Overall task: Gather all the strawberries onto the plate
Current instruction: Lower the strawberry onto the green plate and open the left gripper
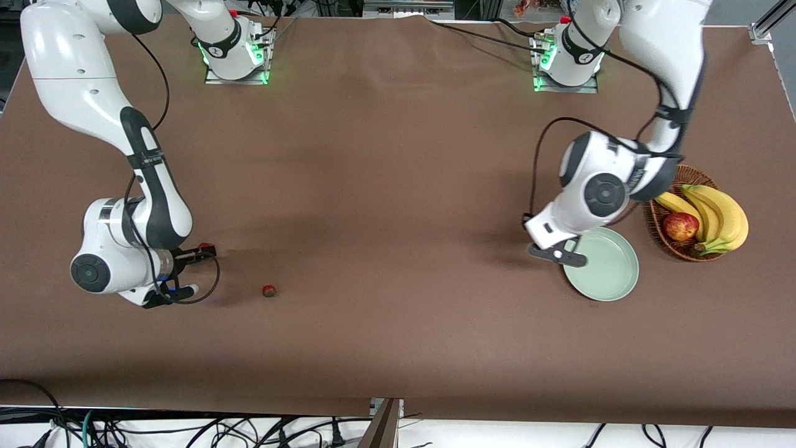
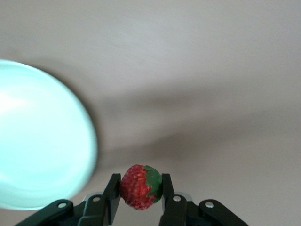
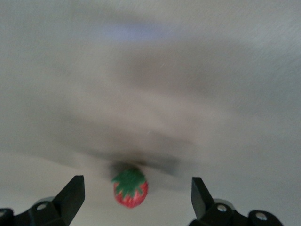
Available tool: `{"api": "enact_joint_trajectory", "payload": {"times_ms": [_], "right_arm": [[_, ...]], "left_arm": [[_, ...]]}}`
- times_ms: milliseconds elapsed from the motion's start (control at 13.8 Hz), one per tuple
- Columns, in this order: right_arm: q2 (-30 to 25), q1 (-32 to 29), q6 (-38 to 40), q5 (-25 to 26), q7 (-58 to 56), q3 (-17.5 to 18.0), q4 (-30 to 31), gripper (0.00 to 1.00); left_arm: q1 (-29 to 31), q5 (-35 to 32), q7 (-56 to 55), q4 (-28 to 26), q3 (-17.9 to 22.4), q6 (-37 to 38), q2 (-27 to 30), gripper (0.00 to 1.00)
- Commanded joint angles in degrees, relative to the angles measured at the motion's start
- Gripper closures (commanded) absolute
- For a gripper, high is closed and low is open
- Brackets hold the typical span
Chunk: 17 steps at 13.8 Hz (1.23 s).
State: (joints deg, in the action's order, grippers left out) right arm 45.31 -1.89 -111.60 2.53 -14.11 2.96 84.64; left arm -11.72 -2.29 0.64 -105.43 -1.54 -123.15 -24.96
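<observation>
Plainly red strawberry [image 2: 140, 187], green cap (seeded)

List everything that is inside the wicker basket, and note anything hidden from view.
The basket holds a bunch of bananas and a red-yellow apple. The left arm covers part of its rim, and whatever lies beneath the fruit cannot be seen.

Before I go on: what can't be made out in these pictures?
- Third strawberry: in neither wrist view.
- Left gripper and its strawberry: hidden in the front view by the left arm's wrist, beside the plate.
- Right gripper: open over another strawberry; in the front view the arm hides its fingertips.
- Basket: partly covered by the left arm, bananas and apple.
</observation>
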Motion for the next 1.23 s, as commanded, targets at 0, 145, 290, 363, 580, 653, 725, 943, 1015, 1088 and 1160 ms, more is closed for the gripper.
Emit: {"api": "enact_joint_trajectory", "payload": {"times_ms": [0, 145, 290, 363, 580, 653, 725, 943, 1015, 1088, 1160], "right_arm": [[-3.65, -0.05, -0.72, 0.81, -0.48, 0.12, 5.18, 0.00], [-3.65, -0.05, -0.72, 0.90, -0.48, 0.12, 5.80, 0.00], [-3.65, 0.04, -0.98, 0.90, -0.48, 0.12, 6.06, 0.00], [-3.65, 0.04, -1.24, 0.90, -0.48, 0.12, 6.41, 0.00], [-3.48, 0.04, -1.86, 0.90, -0.48, 0.12, 6.68, 0.16], [-3.48, 0.04, -1.86, 0.90, -0.48, 0.12, 6.85, 0.31], [-3.48, 0.13, -1.86, 0.90, -0.48, 0.21, 6.86, 0.45], [-3.13, 0.13, -1.86, 0.90, -0.48, 0.21, 6.86, 0.67], [-3.13, 0.13, -1.86, 0.90, -0.48, 0.21, 6.86, 0.75], [-3.13, 0.13, -1.86, 0.90, -0.48, 0.21, 6.86, 0.86], [-3.13, 0.13, -1.86, 0.81, -0.48, 0.21, 6.77, 0.95]], "left_arm": [[4.49, -2.19, 8.64, 1.55, -0.40, 1.34, -1.05, 0.95], [9.06, -5.78, 16.03, 1.55, -0.49, 0.73, -2.80, 0.94], [13.19, -6.85, 24.71, 1.55, -0.75, -3.91, -6.22, 0.88], [13.82, -6.33, 29.64, 1.64, -0.84, -5.85, -7.46, 0.83], [15.41, -5.97, 33.20, 1.90, -0.92, -7.36, -9.31, 0.34], [15.41, -5.97, 33.29, 1.99, -0.93, -7.36, -9.31, 0.07], [15.32, -6.06, 33.38, 2.25, -0.93, -7.36, -9.31, 0.00], [14.79, -6.24, 33.38, 3.57, -0.93, -6.84, -9.31, 0.00], [14.79, -6.24, 33.38, 3.57, -0.93, -6.84, -9.40, 0.00], [14.79, -6.15, 33.12, 4.09, -0.93, -6.75, -9.32, 0.00], [14.79, -5.98, 32.94, 5.40, -0.93, -6.49, -9.31, 0.00]]}}
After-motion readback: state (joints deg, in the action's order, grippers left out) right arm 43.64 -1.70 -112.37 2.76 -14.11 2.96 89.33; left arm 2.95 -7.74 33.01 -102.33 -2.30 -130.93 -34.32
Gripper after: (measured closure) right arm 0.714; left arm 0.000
